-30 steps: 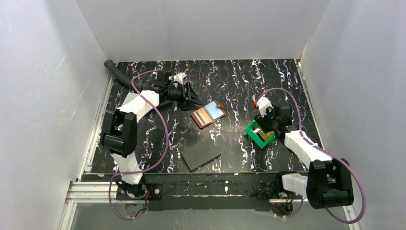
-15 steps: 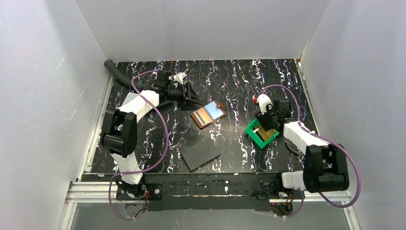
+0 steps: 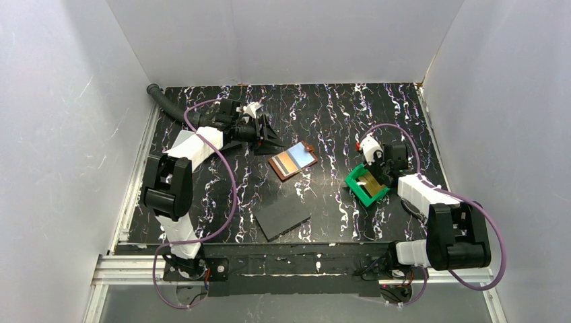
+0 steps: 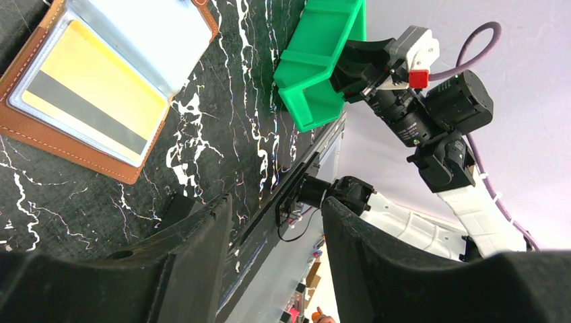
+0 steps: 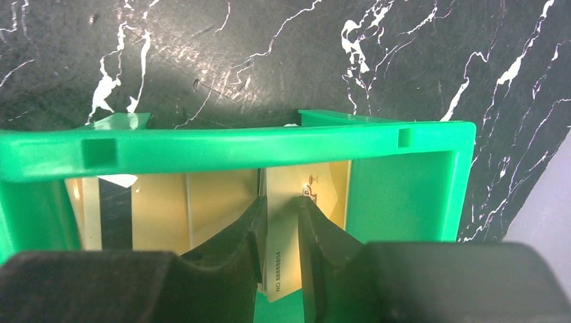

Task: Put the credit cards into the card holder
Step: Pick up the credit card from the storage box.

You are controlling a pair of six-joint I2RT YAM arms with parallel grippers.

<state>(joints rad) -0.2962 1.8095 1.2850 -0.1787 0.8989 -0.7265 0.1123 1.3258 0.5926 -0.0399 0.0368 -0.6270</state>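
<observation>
The brown card holder (image 3: pixel 293 160) lies open mid-table, a yellow card (image 4: pixel 87 101) with a dark stripe in one slot and a light blue face (image 3: pixel 303 153) on the other half. More yellow credit cards (image 5: pixel 155 208) stand in the green bin (image 3: pixel 355 180). My right gripper (image 3: pixel 374 175) reaches down into that bin (image 5: pixel 236 151). Its jaws (image 5: pixel 279 208) stand a narrow gap apart, and one yellow credit card (image 5: pixel 283 242) leans across that gap, against both fingertips. My left gripper (image 3: pixel 269 142) hovers just left of the holder, open and empty (image 4: pixel 273 215).
A dark grey flat slab (image 3: pixel 283 217) lies near the front edge, between the arms. A black corrugated hose (image 3: pixel 165 101) runs along the back left corner. White walls enclose the marbled black table on three sides.
My right gripper has moved down and left into the green bin, and its jaws have narrowed around a yellow card. The left arm and the card holder have not moved.
</observation>
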